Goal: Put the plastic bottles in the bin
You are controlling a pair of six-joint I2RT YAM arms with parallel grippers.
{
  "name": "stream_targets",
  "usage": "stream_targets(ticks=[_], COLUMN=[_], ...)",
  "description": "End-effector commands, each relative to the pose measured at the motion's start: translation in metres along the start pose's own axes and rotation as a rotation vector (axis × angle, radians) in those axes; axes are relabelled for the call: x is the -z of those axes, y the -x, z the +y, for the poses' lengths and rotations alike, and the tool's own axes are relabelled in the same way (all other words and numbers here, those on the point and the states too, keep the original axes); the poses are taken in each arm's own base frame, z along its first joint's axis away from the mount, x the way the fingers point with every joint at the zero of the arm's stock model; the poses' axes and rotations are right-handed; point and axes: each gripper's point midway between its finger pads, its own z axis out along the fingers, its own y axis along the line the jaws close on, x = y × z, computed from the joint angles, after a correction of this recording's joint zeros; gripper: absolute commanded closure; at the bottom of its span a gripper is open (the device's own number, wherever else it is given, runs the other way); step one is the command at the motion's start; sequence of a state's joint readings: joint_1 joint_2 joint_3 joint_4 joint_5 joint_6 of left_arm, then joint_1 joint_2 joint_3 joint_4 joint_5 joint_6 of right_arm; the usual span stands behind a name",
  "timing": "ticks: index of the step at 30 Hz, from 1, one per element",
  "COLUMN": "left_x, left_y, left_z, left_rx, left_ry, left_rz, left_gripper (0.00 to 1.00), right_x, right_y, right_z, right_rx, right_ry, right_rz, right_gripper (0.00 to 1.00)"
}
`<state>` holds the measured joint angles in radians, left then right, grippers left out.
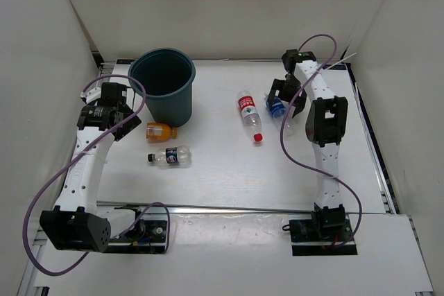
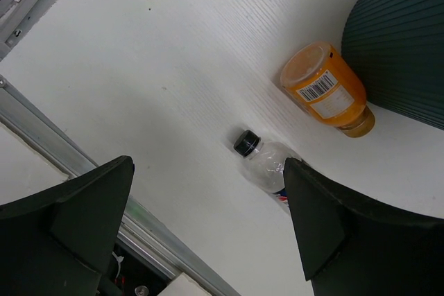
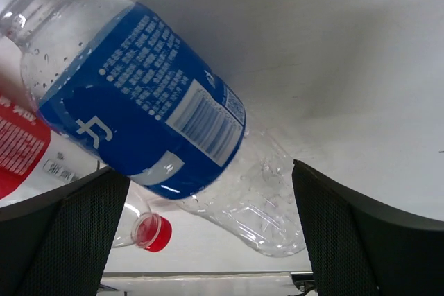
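The dark teal bin [image 1: 163, 86] stands at the back left; its ribbed wall shows in the left wrist view [image 2: 402, 39]. The orange bottle [image 1: 158, 131] [image 2: 326, 89] lies against the bin's base. The black-capped bottle [image 1: 171, 157] [image 2: 267, 168] lies just in front of it. My left gripper [image 1: 119, 117] [image 2: 208, 233] is open and empty, above the table to the left of both. The red-label bottle [image 1: 248, 114] lies mid-table; its red cap [image 3: 152, 232] shows past the blue one. My right gripper [image 1: 286, 102] [image 3: 211, 240] is open, its jaws either side of the blue-label bottle [image 1: 276, 106] [image 3: 139, 109].
White walls enclose the table on the left, back and right. A metal rail [image 1: 243, 208] [image 2: 41, 129] runs along the near edge just behind the arm bases. Purple cables [image 1: 291, 150] loop off both arms.
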<state>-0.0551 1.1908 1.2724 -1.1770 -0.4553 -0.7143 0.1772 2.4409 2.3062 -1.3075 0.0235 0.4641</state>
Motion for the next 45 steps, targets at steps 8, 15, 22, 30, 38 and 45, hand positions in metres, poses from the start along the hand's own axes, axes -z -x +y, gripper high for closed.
stream_targets(ticks=[8,15,22,30,38,45], left_x=[0.008,0.01,0.011,0.011,0.033,0.03], left_y=[0.006,0.005,0.002,-0.003,0.015,0.014], left_z=[0.007,0.009,0.009,0.008,0.007,0.009], left_rx=[0.014,0.01,0.019,0.043,0.093,0.087], left_ry=[0.012,0.018,0.011,-0.008,-0.078,-0.066], left_rz=[-0.008,-0.001,0.005,0.014,-0.066,-0.06], left_gripper=[0.0,0.0,0.0,0.0,0.0,0.0], right_x=[-0.025,-0.028,-0.018,0.009,0.114,0.253], right_y=[-0.018,-0.025,-0.023,-0.019,0.007,-0.03], right_z=[-0.008,-0.008,-0.009,-0.001,0.052,0.14], right_rx=[-0.002,-0.014,-0.013,-0.001,0.025,0.211], right_ry=[-0.025,-0.037,-0.036,0.02,0.353,0.883], right_rz=[0.096,0.095,0.073,0.021,-0.187,-0.374], right_gripper=[0.0,0.0,0.24,0.53,0.59,0.64])
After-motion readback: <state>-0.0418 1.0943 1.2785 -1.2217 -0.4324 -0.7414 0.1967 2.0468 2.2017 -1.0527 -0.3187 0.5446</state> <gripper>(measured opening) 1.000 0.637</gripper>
